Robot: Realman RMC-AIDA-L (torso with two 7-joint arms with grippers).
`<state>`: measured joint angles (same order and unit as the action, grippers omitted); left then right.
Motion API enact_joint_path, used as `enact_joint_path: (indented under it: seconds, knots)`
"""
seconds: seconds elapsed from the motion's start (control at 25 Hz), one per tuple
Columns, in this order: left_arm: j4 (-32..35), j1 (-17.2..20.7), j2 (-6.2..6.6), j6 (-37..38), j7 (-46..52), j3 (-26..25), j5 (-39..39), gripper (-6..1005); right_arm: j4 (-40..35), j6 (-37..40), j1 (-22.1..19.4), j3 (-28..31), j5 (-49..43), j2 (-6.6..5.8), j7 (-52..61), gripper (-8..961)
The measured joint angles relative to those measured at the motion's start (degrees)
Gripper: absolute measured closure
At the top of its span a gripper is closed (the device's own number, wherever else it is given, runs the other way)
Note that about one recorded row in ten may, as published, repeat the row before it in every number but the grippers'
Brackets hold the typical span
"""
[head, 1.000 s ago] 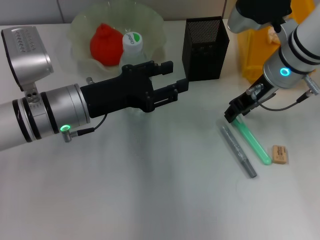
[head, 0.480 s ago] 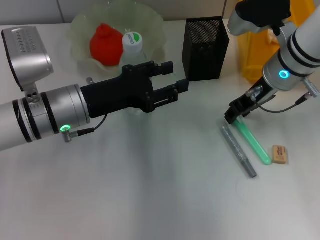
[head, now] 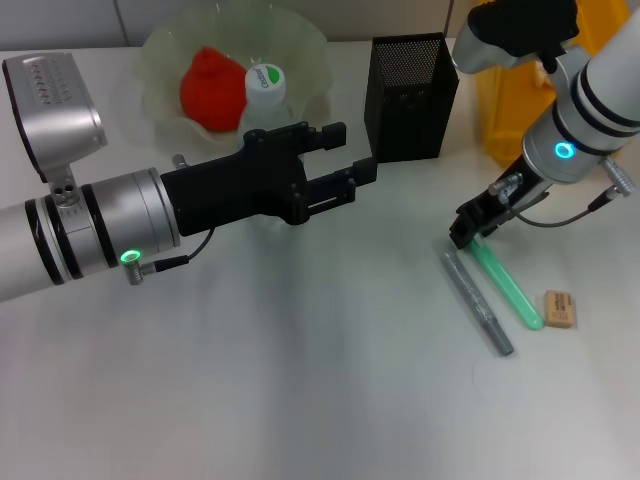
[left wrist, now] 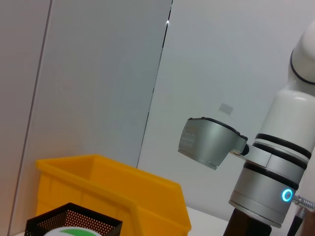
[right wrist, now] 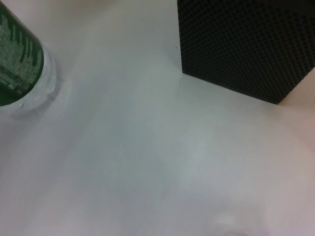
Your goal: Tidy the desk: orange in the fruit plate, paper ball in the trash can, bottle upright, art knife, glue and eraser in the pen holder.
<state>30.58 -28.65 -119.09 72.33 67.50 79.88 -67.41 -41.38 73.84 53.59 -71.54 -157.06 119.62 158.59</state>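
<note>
Careful, right gripper (head: 468,228) sits low on the green stick's (head: 507,282) tip w/ fingers still part open around it, so it could roll into the eraser (head: 560,308).

Head view downward over the desk; left wrist view level, right one low, sharing the pen holder (head: 410,95).

On the table (head: 300,380), the orange (head: 210,88) sits in the plate (head: 305,50) at far left, the bottle (head: 265,95) upright just before it, the holder (head: 410,95) to their right beside the bin (head: 505,110), with eraser (head: 559,308) nearer, at right.
</note>
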Motion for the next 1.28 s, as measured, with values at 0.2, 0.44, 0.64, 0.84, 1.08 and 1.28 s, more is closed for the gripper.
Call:
enact_joint_path:
  seconds: [0.2, 0.44, 0.64, 0.84, 1.08, 1.28]
  knots:
    - [0.0, 0.0, 0.0, 0.0, 0.0, 0.0, 0.0, 394, 0.2, -0.2, 0.0, 0.2, 0.0, 0.0, 0.0, 582]
    - [0.0, 0.0, 0.0, 0.0, 0.0, 0.0, 0.0, 395, 0.3, -0.3, 0.0, 0.2, 0.0, -0.03, 0.0, 655]
    - [0.0, 0.0, 0.0, 0.0, 0.0, 0.0, 0.0, 395, 0.5, -0.6, 0.0, 0.1, 0.0, -0.09, 0.1, 701]
    - [0.0, 0.0, 0.0, 0.0, 0.0, 0.0, 0.6, 394, 0.6, -0.8, 0.0, 0.0, 0.0, -0.09, 0.0, 721]
    - [0.0, 0.0, 0.0, 0.0, 0.0, 0.0, 0.6, 394, 0.5, -0.8, -0.3, 0.6, 0.0, -0.2, 0.0, 744]
    - [-0.1, 0.0, 0.0, 0.0, 0.0, 0.0, 0.6, 395, -3.2, 0.2, -2.3, 0.7, 2.3, -0.32, -0.6, 761]
